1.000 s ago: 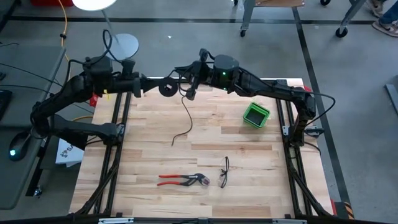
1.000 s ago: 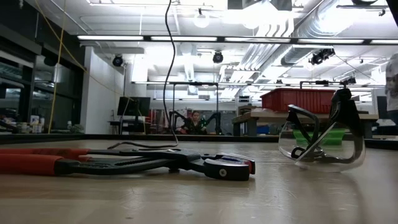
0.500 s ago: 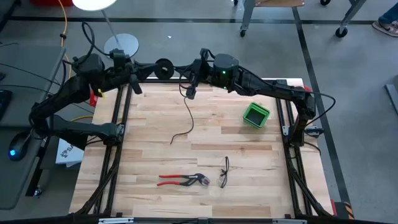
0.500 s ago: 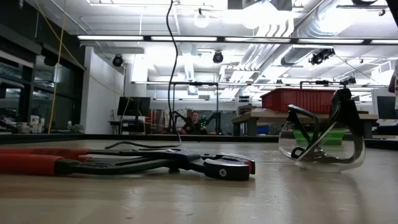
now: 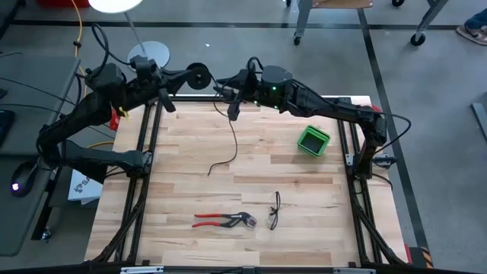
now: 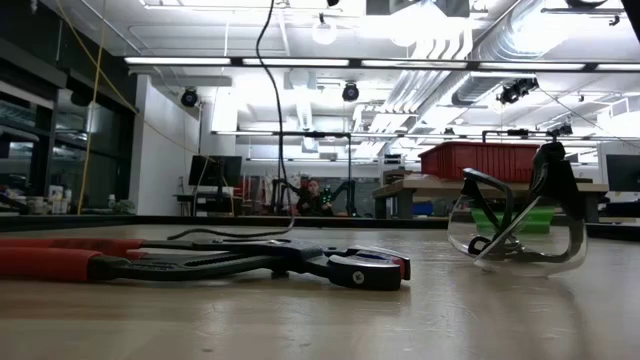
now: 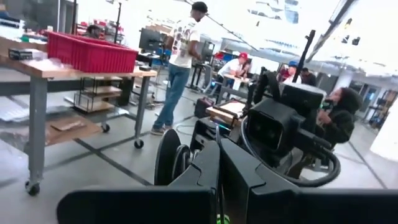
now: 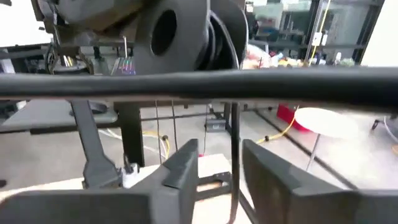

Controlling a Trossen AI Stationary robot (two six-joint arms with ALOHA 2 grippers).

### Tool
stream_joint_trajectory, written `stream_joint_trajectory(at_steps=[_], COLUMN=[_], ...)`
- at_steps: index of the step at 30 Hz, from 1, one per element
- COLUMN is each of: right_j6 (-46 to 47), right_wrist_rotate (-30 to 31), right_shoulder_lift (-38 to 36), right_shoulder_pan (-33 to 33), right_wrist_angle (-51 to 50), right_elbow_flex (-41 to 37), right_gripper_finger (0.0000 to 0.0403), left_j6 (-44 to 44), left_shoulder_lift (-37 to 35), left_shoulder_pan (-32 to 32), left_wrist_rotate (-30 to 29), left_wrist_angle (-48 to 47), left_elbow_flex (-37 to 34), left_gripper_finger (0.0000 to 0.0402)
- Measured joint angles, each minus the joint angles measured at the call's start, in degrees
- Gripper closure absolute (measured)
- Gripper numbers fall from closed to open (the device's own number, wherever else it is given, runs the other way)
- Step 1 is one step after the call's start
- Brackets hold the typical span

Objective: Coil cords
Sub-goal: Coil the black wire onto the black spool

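The left fingers (image 5: 183, 76) are shut beside the black reel (image 5: 200, 75), held past the worktop's (image 5: 251, 164) far edge. The right fingers (image 8: 219, 165) stand parted around the thin black cord (image 5: 231, 133), which trails down onto the worktop.

Upper run of the hanging cord (image 6: 262, 90) cut off by the low view's top edge.

Table (image 5: 251, 164) pale matt wood planks; pliers (image 5: 222, 220) red plastic grips; bin (image 5: 313, 141) green plastic.
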Motion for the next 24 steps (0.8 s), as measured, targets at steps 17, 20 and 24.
stream_joint_trajectory(at_steps=[17, 20, 24], right_j6=[-6.5, -7.6, -7.7], right_wrist_rotate=[-15.5, -15.5, -15.4], right_shoulder_lift=[-10.3, -11.1, -11.7], right_shoulder_pan=[-2.7, -2.4, -1.7], right_wrist_angle=[-13.2, -15.1, -18.9], right_elbow_flex=[-0.1, -0.1, -0.1], right_gripper_finger=[0.0256, 0.0258, 0.0258], left_j6=[20.9, 20.9, 20.9], left_shoulder_lift=[6.0, 8.1, 9.7], left_shoulder_pan=[-0.9, -2.2, -3.4], left_wrist_rotate=[9.0, 10.3, 10.8], left_wrist_angle=[-1.7, 0.0, 2.7], left_elbow_flex=[0.0, 0.0, 0.0], left_gripper_finger=[0.0401, 0.0401, 0.0401])
